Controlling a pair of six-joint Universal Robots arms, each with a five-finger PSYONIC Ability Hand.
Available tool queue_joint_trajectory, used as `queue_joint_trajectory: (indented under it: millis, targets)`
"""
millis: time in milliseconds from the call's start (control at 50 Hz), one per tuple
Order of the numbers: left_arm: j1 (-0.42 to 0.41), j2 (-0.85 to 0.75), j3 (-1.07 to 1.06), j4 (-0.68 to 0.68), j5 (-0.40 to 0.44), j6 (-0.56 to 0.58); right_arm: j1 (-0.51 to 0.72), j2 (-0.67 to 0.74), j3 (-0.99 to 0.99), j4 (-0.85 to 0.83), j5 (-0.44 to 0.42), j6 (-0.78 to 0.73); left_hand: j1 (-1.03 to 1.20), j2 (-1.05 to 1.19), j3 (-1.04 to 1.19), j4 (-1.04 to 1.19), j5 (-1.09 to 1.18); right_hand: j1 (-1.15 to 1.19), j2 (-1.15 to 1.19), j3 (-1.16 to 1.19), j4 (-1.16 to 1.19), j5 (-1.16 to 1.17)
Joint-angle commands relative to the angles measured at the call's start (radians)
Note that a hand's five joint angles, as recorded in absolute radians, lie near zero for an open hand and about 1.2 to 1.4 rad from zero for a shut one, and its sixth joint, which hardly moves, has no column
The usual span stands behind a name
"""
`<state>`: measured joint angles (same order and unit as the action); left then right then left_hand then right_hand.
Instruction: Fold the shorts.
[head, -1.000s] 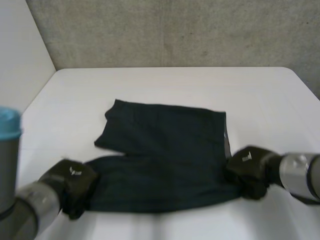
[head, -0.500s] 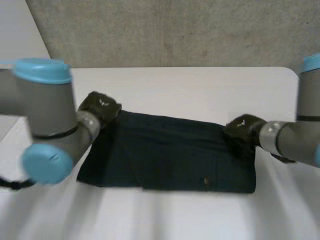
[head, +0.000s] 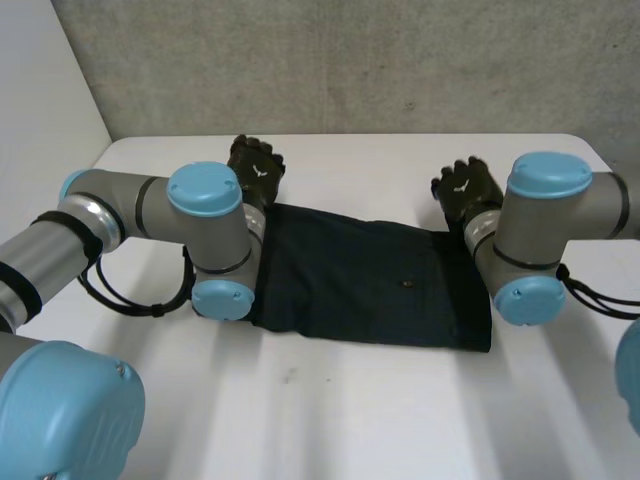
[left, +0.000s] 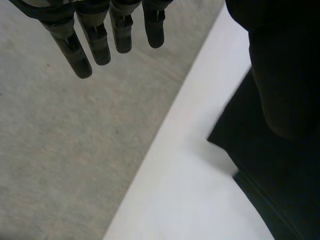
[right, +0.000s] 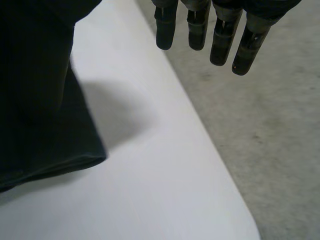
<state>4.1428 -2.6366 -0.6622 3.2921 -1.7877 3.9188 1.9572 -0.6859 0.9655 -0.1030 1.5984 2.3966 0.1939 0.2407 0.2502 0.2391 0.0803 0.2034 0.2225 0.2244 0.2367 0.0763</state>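
Folded shorts flat on table

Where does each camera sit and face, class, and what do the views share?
Head view: behind, between left arm and right arm, looking down at table and folded shorts; left hand, right hand show.
Left wrist view: on that wrist, looking along the palm past the table edge to the floor; straight fingers show.
Right wrist view: on that wrist, facing likewise; straight fingers show.
Shared: all show shorts and table.
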Motion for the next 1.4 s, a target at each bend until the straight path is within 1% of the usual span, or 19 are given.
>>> queue_joint_trajectory:
  millis: [20,140,220,300,420,500,520,540,660,740,880,960,1100,1180,1200,1320,1340,1360,1400]
  targets:
    - [-0.015,0.188,-0.173,0.014,-0.012,-0.058,-0.012,-0.271,0.185,0.019,-0.009,0.242,-0.019,-0.066,-0.076,-0.065,-0.080,-0.029,-0.048,-0.050,-0.062,-0.076]
    - [-0.010,0.407,-0.466,0.009,0.019,-0.269,-0.030,-0.452,0.482,0.066,-0.144,0.423,-0.019,-0.066,-0.076,-0.065,-0.080,-0.019,-0.039,-0.041,-0.053,-0.067]
    - [-0.007,0.487,-0.603,0.009,0.056,-0.402,-0.078,-0.483,0.640,0.072,-0.211,0.479,-0.019,-0.066,-0.076,-0.065,-0.080,0.102,0.082,0.081,0.068,0.054]
    - [-0.001,0.529,-0.701,0.007,0.083,-0.486,-0.095,-0.491,0.745,0.043,-0.229,0.497,-0.019,-0.066,-0.076,-0.065,-0.080,0.222,0.203,0.201,0.189,0.174]
    - [0.005,0.538,-0.775,0.009,0.085,-0.500,-0.092,-0.474,0.812,-0.047,-0.221,0.497,-0.019,-0.066,-0.076,-0.065,-0.080,0.336,0.317,0.315,0.303,0.289]
    - [0.016,0.538,-0.795,0.007,0.085,-0.500,-0.096,-0.439,0.826,-0.101,-0.210,0.486,-0.019,-0.066,-0.076,-0.065,-0.080,0.717,0.698,0.696,0.684,0.669]
    - [0.022,0.538,-0.801,0.007,0.085,-0.501,-0.098,-0.434,0.826,-0.119,-0.201,0.483,-0.019,-0.066,-0.076,-0.065,-0.080,1.073,1.054,1.052,1.040,1.025]
    - [0.025,0.540,-0.803,0.007,0.085,-0.501,-0.100,-0.434,0.826,-0.127,-0.195,0.481,-0.019,-0.066,-0.076,-0.065,-0.080,1.192,1.173,1.171,1.158,1.144]
    - [0.043,0.583,-0.815,-0.002,0.085,-0.503,-0.152,-0.464,0.825,-0.127,-0.166,0.432,-0.019,-0.066,-0.076,-0.065,-0.080,1.193,1.174,1.172,1.160,1.145]
    - [0.054,0.630,-0.832,-0.005,0.087,-0.503,-0.196,-0.572,0.825,-0.097,-0.163,0.266,-0.019,-0.066,-0.076,-0.065,-0.080,1.193,1.174,1.172,1.160,1.145]
    - [0.077,0.722,-0.875,-0.006,0.087,-0.503,-0.199,-0.592,0.713,0.006,-0.143,-0.065,-0.019,-0.066,-0.076,-0.065,-0.080,1.193,1.174,1.172,1.160,1.145]
    - [0.097,0.767,-0.904,-0.005,0.088,-0.503,-0.055,-0.577,0.607,0.034,-0.124,-0.146,-0.019,-0.066,-0.076,-0.065,-0.080,1.193,1.174,1.172,1.160,1.145]
    - [0.102,0.799,-0.916,-0.003,0.087,-0.506,0.282,-0.411,0.395,0.036,-0.141,-0.198,-0.019,-0.066,-0.076,-0.065,-0.080,1.193,1.174,1.172,1.160,1.145]
    - [0.111,0.805,-0.918,-0.003,0.087,-0.506,0.406,-0.304,0.326,0.026,-0.216,-0.275,-0.019,-0.066,-0.076,-0.065,-0.080,1.193,1.174,1.172,1.160,1.145]
    - [0.112,0.805,-0.916,-0.003,0.087,-0.506,0.437,-0.259,0.314,0.025,-0.275,-0.305,-0.019,-0.066,-0.076,-0.065,-0.080,1.193,1.174,1.172,1.160,1.145]
    - [0.120,0.804,-0.915,0.000,0.088,-0.506,0.466,-0.188,0.312,0.037,-0.425,-0.340,-0.019,-0.066,-0.076,-0.065,-0.080,1.193,1.174,1.172,1.160,1.145]
    - [0.122,0.804,-0.915,0.000,0.088,-0.506,0.466,-0.193,0.315,0.037,-0.434,-0.335,-0.019,-0.066,-0.076,-0.065,-0.080,1.002,0.983,0.981,0.969,0.955]
    - [0.123,0.804,-0.913,0.000,0.088,-0.506,0.466,-0.205,0.318,0.036,-0.436,-0.323,-0.019,-0.066,-0.076,-0.065,-0.080,0.492,0.472,0.470,0.458,0.444]
    - [0.125,0.802,-0.904,0.001,0.090,-0.506,0.465,-0.230,0.325,0.034,-0.431,-0.295,-0.019,-0.066,-0.076,-0.065,-0.080,0.115,0.096,0.094,0.082,0.068]
